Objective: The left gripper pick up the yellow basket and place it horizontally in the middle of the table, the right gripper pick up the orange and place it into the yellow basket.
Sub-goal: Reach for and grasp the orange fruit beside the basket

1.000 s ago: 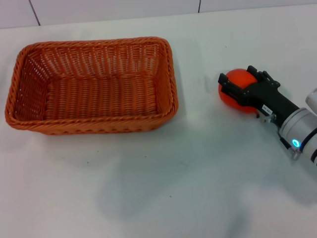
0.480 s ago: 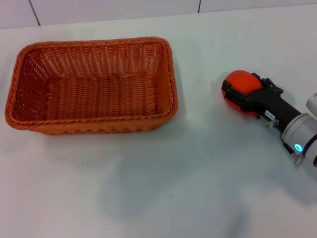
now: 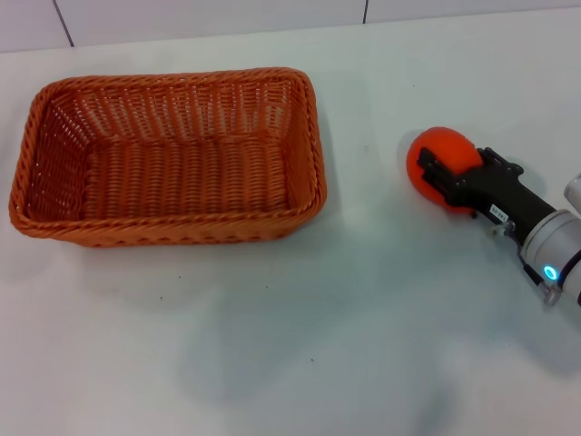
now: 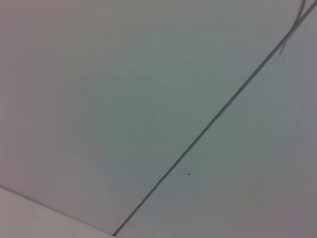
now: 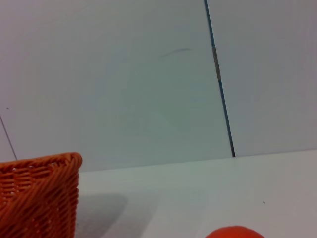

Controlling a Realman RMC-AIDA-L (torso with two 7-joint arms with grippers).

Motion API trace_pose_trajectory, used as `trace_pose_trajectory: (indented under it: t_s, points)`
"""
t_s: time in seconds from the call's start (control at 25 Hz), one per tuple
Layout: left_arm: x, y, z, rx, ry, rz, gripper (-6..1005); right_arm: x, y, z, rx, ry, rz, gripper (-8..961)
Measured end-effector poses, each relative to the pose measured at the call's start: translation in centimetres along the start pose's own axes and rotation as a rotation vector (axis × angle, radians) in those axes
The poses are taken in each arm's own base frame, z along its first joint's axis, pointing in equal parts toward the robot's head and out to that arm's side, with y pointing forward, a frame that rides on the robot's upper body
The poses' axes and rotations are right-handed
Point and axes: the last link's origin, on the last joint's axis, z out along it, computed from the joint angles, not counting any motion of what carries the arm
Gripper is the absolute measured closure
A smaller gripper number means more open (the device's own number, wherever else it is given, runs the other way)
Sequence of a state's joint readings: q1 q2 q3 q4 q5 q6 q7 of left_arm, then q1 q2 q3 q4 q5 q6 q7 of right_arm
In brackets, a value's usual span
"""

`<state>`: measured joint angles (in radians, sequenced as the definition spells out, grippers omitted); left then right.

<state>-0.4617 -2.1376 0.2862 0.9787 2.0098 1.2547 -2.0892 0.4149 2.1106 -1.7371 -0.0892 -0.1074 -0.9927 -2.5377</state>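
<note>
My right gripper (image 3: 442,174) has its black fingers closing around the orange (image 3: 439,162), a smooth bright fruit, at the right side of the white table (image 3: 363,318). The basket (image 3: 168,157), orange-brown wicker with a braided rim and sloping sides, sits upright and empty at the left, long side across, well apart from the orange.

Pale panelled wall (image 3: 209,18) with thin dark seams (image 5: 218,74)
</note>
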Motion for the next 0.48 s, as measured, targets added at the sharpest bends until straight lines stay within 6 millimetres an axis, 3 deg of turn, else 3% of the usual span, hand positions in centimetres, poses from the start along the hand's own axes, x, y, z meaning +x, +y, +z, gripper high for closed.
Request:
trace_pose_trajectory:
  t_s: [0.08, 0.48]
  points:
    - [0.08, -0.03, -0.04, 0.001, 0.002, 0.000, 115, -0.13, 0.15, -0.10, -0.007, -0.007, 0.031, 289]
    - [0.31, -0.27, -0.20, 0.010, 0.012, 0.000, 115, 0.53, -0.12, -0.03, 0.018, 0.030, 0.063, 378]
